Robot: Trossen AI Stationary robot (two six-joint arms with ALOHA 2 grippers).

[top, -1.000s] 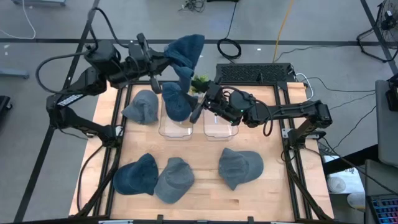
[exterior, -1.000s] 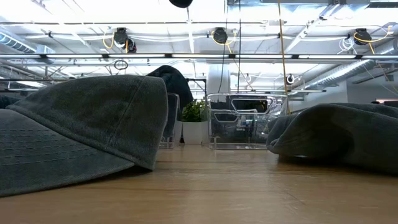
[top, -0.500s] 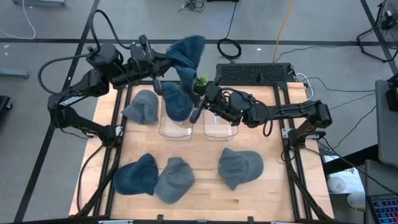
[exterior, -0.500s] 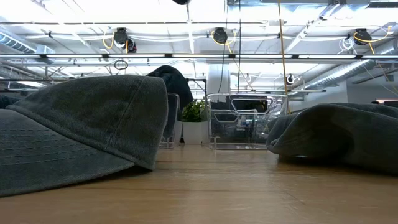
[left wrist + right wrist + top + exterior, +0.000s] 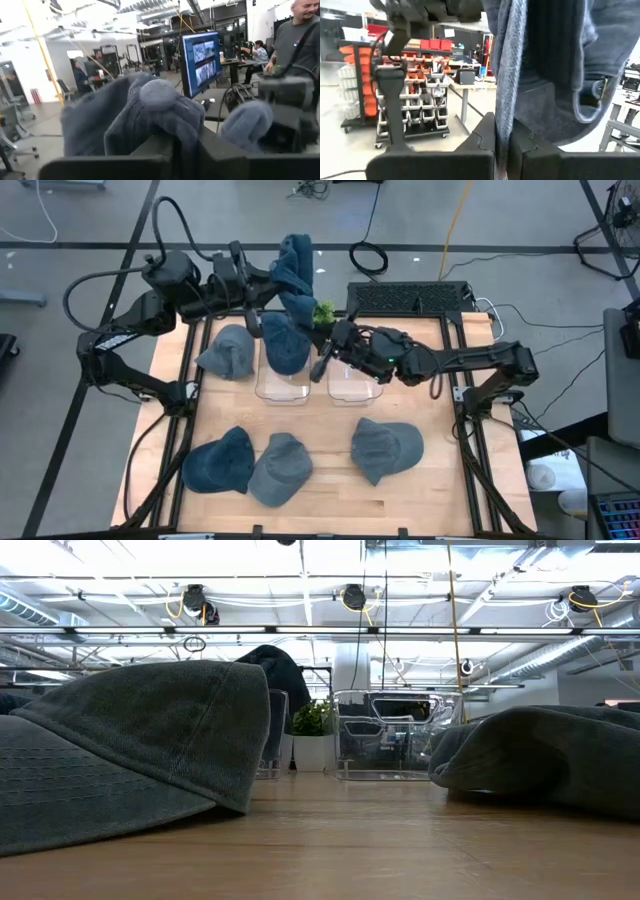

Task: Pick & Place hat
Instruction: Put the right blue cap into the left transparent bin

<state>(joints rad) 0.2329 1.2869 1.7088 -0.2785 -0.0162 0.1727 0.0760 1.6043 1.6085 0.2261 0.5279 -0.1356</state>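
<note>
The blue hat (image 5: 291,285) hangs in the air over the far edge of the bench (image 5: 330,490), stretched between the two arms — its long axis runs from the left gripper (image 5: 268,277), which has the top end, down toward the right gripper (image 5: 322,361), which has the lower edge. The lower part of the hat droops high above the left bin (image 5: 281,380), where another dark hat already sits; the right bin (image 5: 356,385) beside it looks empty.

In the left wrist view the cloth bunches right between that arm's fingers (image 5: 165,150), which are pinched on it. In the right wrist view the right fingers (image 5: 487,145) are pressed together with a fold of the fabric (image 5: 507,75) caught between them.

So the hat lies up and to the left of the right gripper, and below and to the right of the left one. The right arm is the nearer to the bins, and whichever way the hat goes next, I judge that one grip has to let go first — otherwise the two arms just pull against each other. Four more hats lie on the bench untouched.
</note>
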